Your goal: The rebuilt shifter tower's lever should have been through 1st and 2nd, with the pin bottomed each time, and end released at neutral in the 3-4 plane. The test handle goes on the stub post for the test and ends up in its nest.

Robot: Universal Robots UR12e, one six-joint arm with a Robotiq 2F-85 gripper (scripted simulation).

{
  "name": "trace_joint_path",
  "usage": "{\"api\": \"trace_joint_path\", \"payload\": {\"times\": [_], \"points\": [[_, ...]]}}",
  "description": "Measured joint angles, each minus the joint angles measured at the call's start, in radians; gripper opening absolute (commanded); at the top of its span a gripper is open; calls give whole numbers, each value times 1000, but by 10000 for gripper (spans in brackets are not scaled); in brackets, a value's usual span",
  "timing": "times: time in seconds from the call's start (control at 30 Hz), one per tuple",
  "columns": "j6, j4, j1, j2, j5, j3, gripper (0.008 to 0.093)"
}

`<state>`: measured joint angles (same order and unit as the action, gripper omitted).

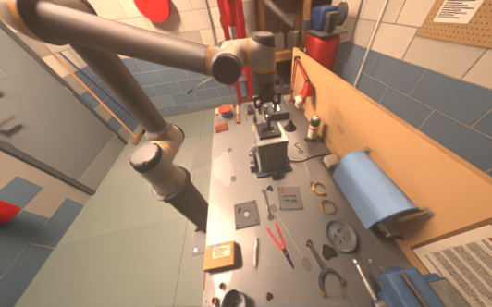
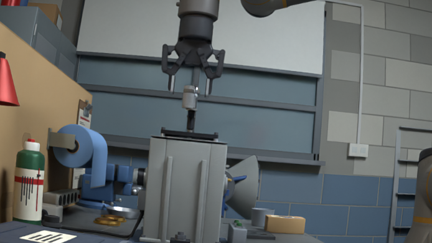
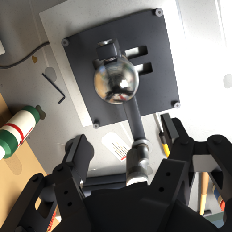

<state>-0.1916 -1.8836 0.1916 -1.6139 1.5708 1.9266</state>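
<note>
The test handle (image 2: 190,97), a chrome ball knob (image 3: 116,82) on a grey sleeve, sits on the lever stub above the shifter tower (image 2: 185,183). The tower (image 1: 271,150) is a grey box with a dark gate plate (image 3: 121,67) on top. The lever stands upright in the plate's slots. My gripper (image 2: 189,88) hangs just above the handle with its fingers open on either side of the knob's top, holding nothing. In the wrist camera the gripper (image 3: 125,142) frames the knob from above. A dark rod with a knurled end (image 3: 136,162) is at the lever, above the gate plate.
A spray bottle (image 2: 28,182) stands by the backboard right of the tower. An Allen key (image 3: 54,88) and a cable (image 3: 22,59) lie on the bench nearby. A blue paper roll (image 1: 370,187), blue vise (image 1: 407,286), pliers (image 1: 279,244) and wrenches sit further along.
</note>
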Motion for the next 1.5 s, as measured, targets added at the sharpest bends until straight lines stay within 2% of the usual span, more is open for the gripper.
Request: {"api": "trace_joint_path", "payload": {"times": [0.17,0.73,1.5], "points": [[0,0,0,0,0,0,860],[0,13,0,-3,0,-9,860],[0,175,0,-37,0,-139,860]]}}
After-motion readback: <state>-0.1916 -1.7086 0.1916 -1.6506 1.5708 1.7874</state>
